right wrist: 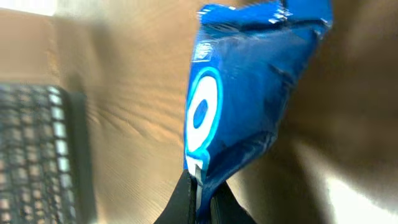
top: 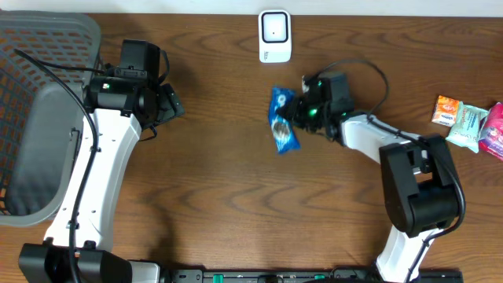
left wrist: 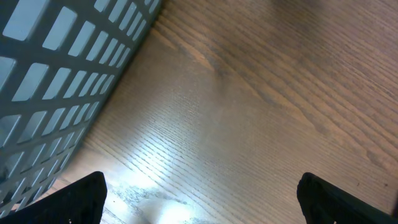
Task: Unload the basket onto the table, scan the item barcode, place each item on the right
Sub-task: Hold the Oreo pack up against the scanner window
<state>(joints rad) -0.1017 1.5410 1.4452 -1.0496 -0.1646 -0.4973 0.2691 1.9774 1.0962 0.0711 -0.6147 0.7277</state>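
Right gripper (top: 292, 110) clamped on blue packet (top: 281, 119), just below scanner (top: 275, 35); only right wrist view shows the pinched edge. Left gripper (top: 169, 104), well left of scanner: jaws wide, empty.

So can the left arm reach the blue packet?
Probably not easily: the left gripper sits open by the basket, far across the table, and the right gripper is pinching the packet.
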